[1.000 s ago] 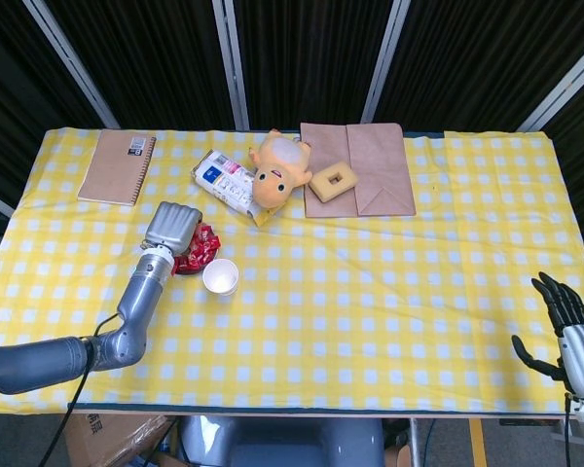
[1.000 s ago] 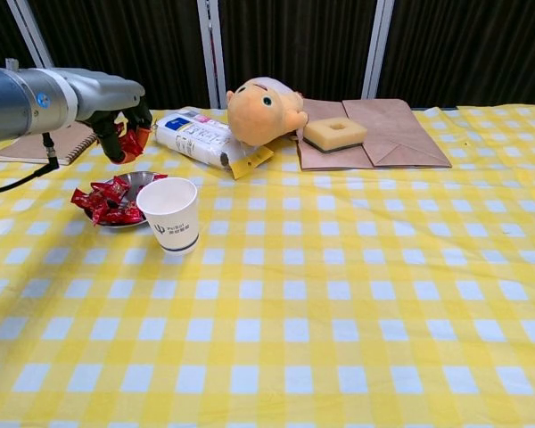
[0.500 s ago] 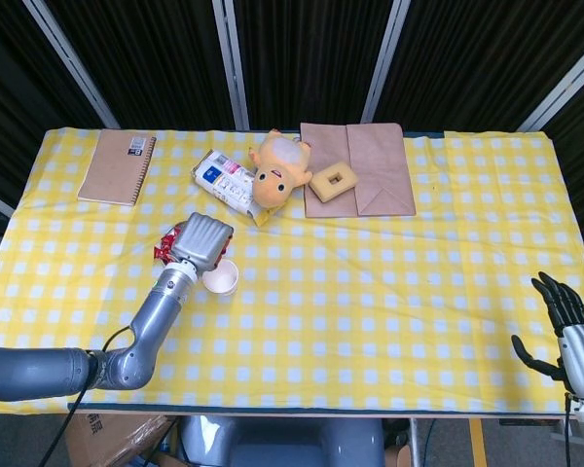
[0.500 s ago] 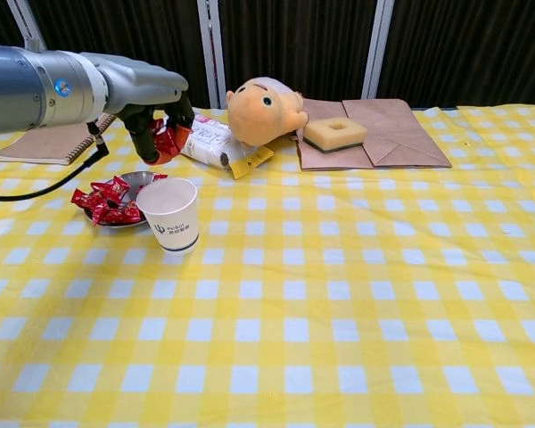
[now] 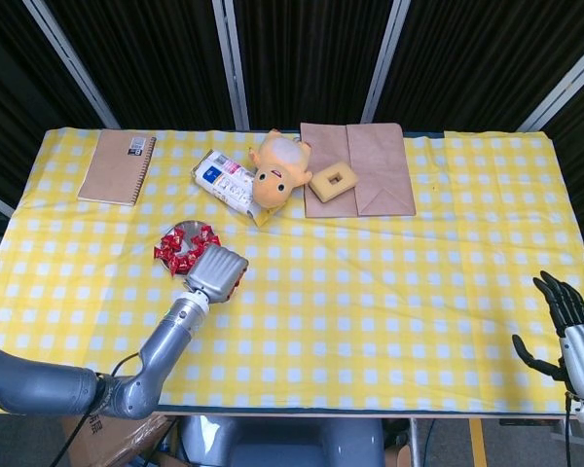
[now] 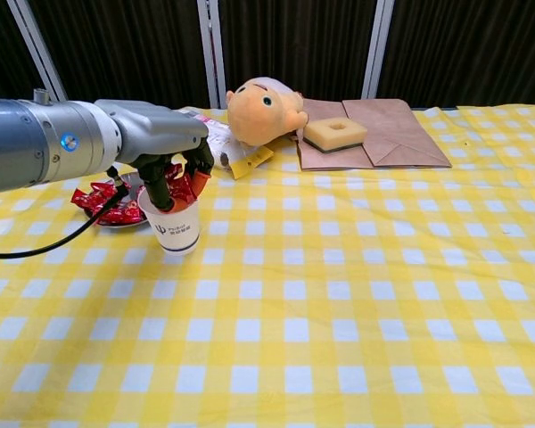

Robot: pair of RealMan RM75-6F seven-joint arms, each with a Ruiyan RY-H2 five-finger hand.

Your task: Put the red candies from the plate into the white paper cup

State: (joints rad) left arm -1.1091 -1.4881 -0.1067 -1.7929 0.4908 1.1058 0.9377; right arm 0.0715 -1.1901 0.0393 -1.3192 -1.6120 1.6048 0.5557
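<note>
Red candy [image 6: 180,189] sits pinched in my left hand [image 6: 174,174], fingers curled round it, directly over the mouth of the white paper cup [image 6: 173,228], so the drop is straight down; my left hand is the farther one, while my right hand [image 5: 565,326] hangs off the table's right edge, fingers spread and holding nothing. I can't see inside the cup, since my hand covers its mouth in both views. Just behind the cup to the left, the plate [image 5: 178,232] holds a pile of remaining red candies [image 5: 180,250]; farther back lie the plush toy [image 6: 264,109] and brown paper bag [image 6: 401,134].
</note>
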